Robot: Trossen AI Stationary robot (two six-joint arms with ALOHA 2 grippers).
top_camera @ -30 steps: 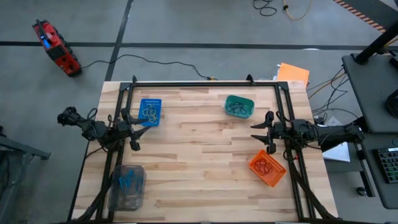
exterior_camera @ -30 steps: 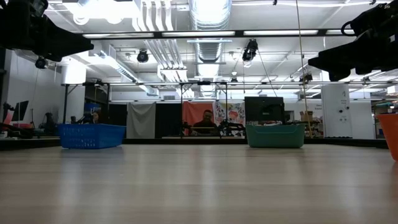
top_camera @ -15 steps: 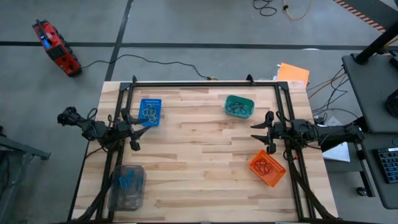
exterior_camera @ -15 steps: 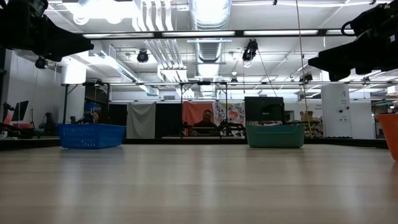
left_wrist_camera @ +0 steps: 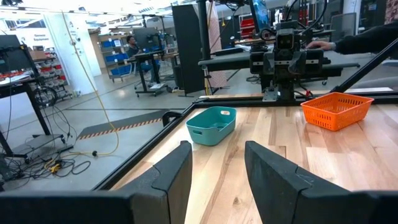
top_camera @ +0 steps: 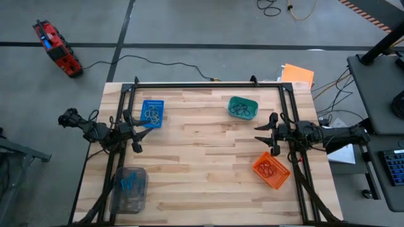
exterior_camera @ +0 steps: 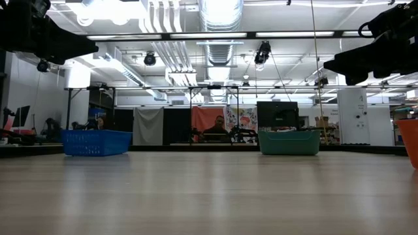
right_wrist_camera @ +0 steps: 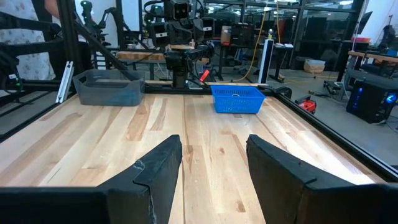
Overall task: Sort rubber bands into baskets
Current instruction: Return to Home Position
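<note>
Both arms are black all over. The left arm (top_camera: 95, 131) is a chain of thick, rounded joints with thin black cables beside it. The right arm (top_camera: 322, 134) is built the same, with one long straight link. Each arm ends in a wide cross bar. Seen close, the fingers (left_wrist_camera: 171, 183) of the left gripper (left_wrist_camera: 217, 180) are matte, broad slabs with bevelled edges. The fingers (right_wrist_camera: 155, 177) of the right gripper (right_wrist_camera: 214, 171) look alike, and one has a small pale scuff.

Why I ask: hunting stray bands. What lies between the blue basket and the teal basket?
Nothing: in the high view the stretch from the blue basket to the teal basket is bare wooden table, with nothing loose showing on it.
</note>
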